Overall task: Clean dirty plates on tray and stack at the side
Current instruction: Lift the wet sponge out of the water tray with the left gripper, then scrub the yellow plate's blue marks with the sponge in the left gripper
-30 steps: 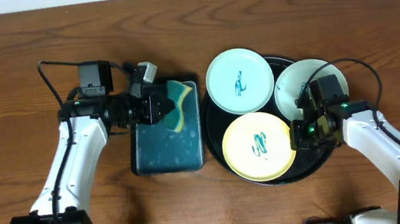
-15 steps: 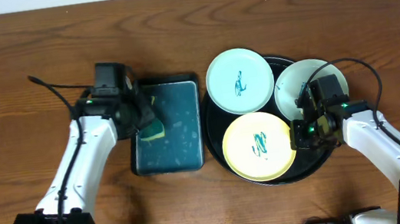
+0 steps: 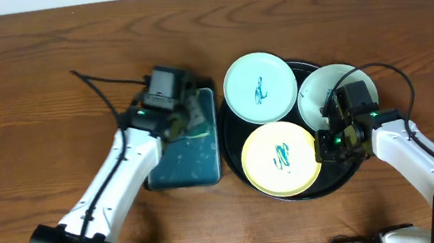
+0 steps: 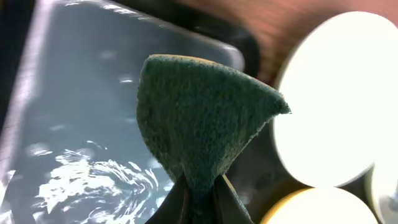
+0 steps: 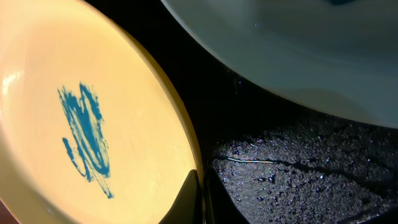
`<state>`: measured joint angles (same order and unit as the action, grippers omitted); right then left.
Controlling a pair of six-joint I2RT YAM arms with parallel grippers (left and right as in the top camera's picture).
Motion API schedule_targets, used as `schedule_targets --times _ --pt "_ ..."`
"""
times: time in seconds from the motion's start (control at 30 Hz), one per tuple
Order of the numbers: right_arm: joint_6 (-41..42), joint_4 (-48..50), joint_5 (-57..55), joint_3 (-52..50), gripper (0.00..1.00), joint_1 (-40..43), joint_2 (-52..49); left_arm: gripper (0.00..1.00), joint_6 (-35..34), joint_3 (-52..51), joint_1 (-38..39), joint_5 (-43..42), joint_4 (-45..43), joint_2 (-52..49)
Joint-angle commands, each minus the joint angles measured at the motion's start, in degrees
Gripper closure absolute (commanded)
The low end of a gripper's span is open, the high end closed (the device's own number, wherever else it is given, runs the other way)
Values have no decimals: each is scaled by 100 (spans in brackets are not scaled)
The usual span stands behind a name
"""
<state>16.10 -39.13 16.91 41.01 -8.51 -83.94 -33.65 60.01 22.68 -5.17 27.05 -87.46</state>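
Pinching sponge (image 4: pixel 199 118) in left gripper (image 4: pixel 199 198), bracing yellow plate (image 5: pixel 37 155) rim with right gripper (image 5: pixel 198 193) pressed together. Pre-wipe; next needs carrying sponge rightward onto scribble (image 5: pixel 87 137).

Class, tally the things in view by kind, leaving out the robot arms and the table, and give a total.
Plates: 3 (pale mint round plate, white round plate, pale yellow round plate)
Trays: 2 (large round black tray, rectangular teal tray)
Sponges: 1 (green scouring sponge)
Total: 6
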Motion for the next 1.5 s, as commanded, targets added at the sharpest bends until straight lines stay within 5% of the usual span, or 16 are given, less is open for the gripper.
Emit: schedule_targets --times 0.0,0.47,0.87,1.47 --pt "55 13 2 -31 99 -55 57 93 24 -7 271 118 -258 22" --pt "55 15 4 -31 99 -55 57 92 350 -7 1836 -170 -538 -35" --pt "55 15 4 -31 99 -55 57 93 -201 -7 3005 -581 -1084 -1132" --pt "55 -46 2 -33 99 -55 57 93 -31 11 2452 114 -629 -1882"
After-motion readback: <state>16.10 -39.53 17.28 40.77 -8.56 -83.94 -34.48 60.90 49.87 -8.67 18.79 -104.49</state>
